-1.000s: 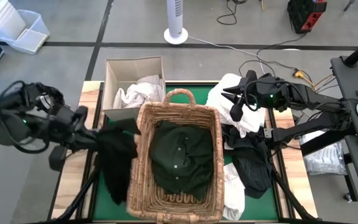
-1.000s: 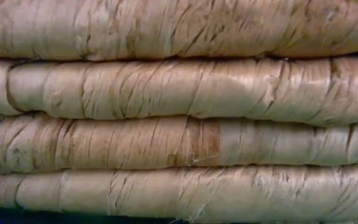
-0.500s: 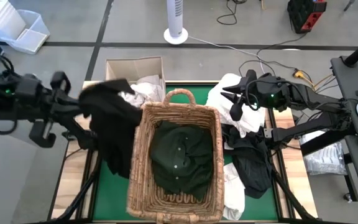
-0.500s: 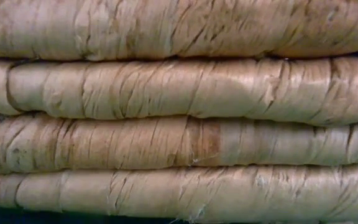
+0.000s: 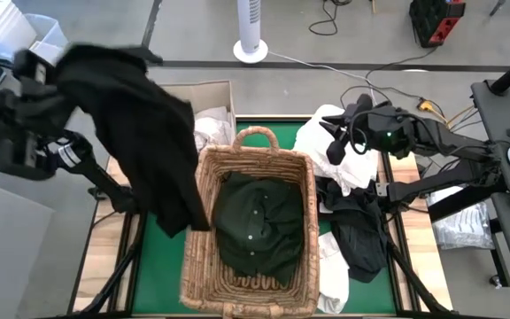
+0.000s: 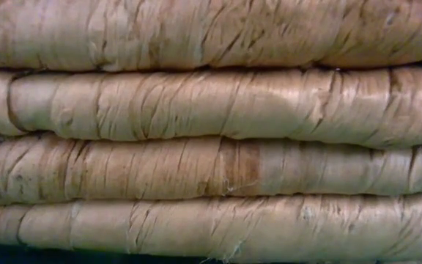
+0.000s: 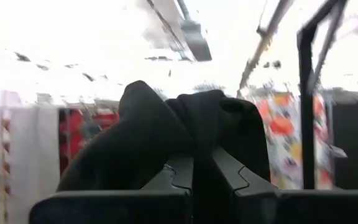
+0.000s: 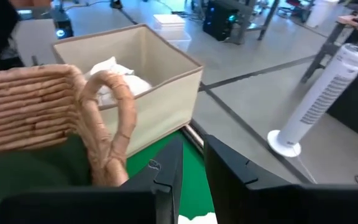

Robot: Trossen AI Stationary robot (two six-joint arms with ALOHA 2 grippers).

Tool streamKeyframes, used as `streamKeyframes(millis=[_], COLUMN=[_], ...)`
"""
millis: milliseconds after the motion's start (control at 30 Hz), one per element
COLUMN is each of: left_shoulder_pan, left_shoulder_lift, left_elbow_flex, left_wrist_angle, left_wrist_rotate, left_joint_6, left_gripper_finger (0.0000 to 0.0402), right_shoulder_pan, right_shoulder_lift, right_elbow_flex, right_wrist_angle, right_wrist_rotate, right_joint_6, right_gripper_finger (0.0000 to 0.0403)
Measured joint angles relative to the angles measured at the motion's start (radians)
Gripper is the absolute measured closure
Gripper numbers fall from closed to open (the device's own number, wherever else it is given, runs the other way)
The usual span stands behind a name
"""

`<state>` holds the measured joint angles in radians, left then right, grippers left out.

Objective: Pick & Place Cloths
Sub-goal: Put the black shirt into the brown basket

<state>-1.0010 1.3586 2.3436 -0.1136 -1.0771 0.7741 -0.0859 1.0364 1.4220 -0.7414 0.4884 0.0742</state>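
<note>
My left gripper [image 7: 202, 167] is raised high beyond the table's far left corner, shut on a black cloth [image 5: 144, 133]. In the high view the cloth covers its fingertips. The wicker basket [image 5: 204, 266] stands mid-table on the green mat [image 5: 159, 276], with a dark green cloth [image 5: 255, 221] lying inside. My right gripper [image 5: 333, 146] hovers over a white cloth [image 5: 319, 142] at the right, its fingers a narrow gap apart with nothing between them. A black cloth [image 5: 359, 235] and another white cloth [image 5: 332, 276] lie to the right of the basket. My left gripper pinches a bunched fold of the black cloth [image 7: 194, 134] between its two fingers, which slant upward. The cloth bulges over the fingertips [image 7: 179, 171] and hangs down from them in a long drape. Its lower end [image 5: 187, 217] is by the basket's left rim; I cannot tell whether it touches.
A beige fabric box [image 5: 160, 106] holding white cloths [image 5: 204, 128] stands at the far left of the mat. A clear plastic bag [image 5: 464, 226] lies beyond the table's right edge. The basket's wall [image 6: 211, 132] fills the low view. A white fan [image 5: 251, 35] stands on the floor behind.
My left gripper has risen and swung toward the far left, tipping from downward to upward and rolling. The black cloth, which hung low beside the basket's left side, has been carried up and now drapes from high above the box down to the basket's left rim.
</note>
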Motion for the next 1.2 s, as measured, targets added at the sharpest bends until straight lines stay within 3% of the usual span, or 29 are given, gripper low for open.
streamKeyframes(millis=[233,467,800,1200], left_shoulder_pan=[0.023,0.131,0.376,0.598], left_shoulder_lift=[0.011,0.029,0.116,0.187], left_elbow_flex=[0.000,0.000,-0.001,0.000], left_wrist_angle=[0.220,0.227,0.192,0.188], left_wrist_rotate=[0.238,0.246,0.268,0.600], left_joint_6=[0.158,0.146,0.023,-0.247], left_gripper_finger=[0.0401,0.0401,0.0401,0.0401], right_shoulder_pan=[-0.012,-0.013,-0.013,-0.013], right_shoulder_lift=[-0.022,-0.087,-0.119,-0.101], right_elbow_flex=[0.013,0.029,0.030,0.030], right_wrist_angle=[0.002,0.070,0.130,0.126], right_wrist_rotate=[0.072,0.090,0.089,0.089], right_joint_6=[0.003,-0.017,-0.036,-0.034], right_gripper_finger=[0.0349,0.0359,0.0360,0.0364])
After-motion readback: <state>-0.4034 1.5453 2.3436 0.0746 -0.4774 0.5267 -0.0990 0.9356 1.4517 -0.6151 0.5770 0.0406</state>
